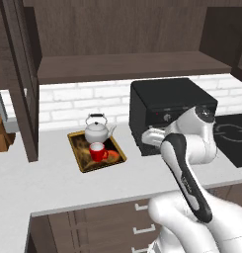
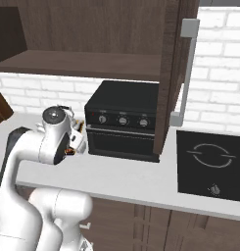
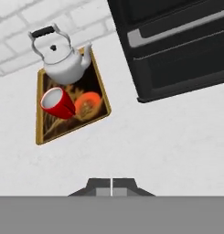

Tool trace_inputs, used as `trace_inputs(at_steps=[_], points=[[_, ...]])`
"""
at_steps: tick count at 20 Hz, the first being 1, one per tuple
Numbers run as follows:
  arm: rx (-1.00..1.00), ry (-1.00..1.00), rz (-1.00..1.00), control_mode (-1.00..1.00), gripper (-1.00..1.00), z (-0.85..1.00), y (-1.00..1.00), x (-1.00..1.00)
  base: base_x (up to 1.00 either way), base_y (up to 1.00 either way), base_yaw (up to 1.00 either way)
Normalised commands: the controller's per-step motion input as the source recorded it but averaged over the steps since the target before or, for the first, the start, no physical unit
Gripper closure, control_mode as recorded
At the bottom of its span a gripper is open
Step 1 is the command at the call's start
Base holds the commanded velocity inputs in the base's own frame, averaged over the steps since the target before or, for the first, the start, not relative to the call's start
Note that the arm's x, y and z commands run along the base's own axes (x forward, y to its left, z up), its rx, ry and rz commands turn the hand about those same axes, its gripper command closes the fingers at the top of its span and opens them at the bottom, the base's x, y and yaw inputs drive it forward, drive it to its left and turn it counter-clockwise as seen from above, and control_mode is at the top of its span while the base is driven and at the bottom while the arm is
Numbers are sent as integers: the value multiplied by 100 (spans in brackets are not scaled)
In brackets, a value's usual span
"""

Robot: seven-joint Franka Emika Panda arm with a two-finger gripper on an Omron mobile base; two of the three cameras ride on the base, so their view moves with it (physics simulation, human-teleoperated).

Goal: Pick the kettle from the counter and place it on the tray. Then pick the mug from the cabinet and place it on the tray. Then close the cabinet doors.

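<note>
Kettle-free and mug-free, my dark two-finger gripper (image 3: 112,185) has its tips pressed together on nothing, above bare pale grey-white counter (image 3: 145,146). Beyond them lies one gold-rimmed rectangular tray (image 3: 39,137), carrying one squat silver-white kettle (image 3: 63,64) and one small red mug (image 3: 57,103). One black oven box (image 1: 167,106) stands beside it. My white arm (image 1: 184,163) is bent, hand low before the oven. Both wooden cabinet doors (image 1: 21,79) stand open.

Rounded white-silver metal kettle (image 3: 63,64): dark arched handle. Small tapered mug (image 3: 57,103): bright red, pale inside. Rectangular tray (image 3: 98,87): golden-wood rim, dark brown picture, orange patch. Flat tabletop (image 1: 48,183): pale grey-white. Box-shaped oven (image 1: 167,106): black. Brick wall (image 1: 68,101): white. Wooden wall cabinet (image 1: 117,34): dark brown.
</note>
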Motion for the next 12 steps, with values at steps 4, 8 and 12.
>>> trace_inputs(at_steps=[4, 8, 12], points=[[25, -11, -19, -100, 100, 18, -86, -71, 0, 0, 0], [13, -3, -21, -100, 100, 13, -65, -54, 0, 0, 0], [10, -6, -19, -100, 100, 3, -52, -39, 0, 0, 0]])
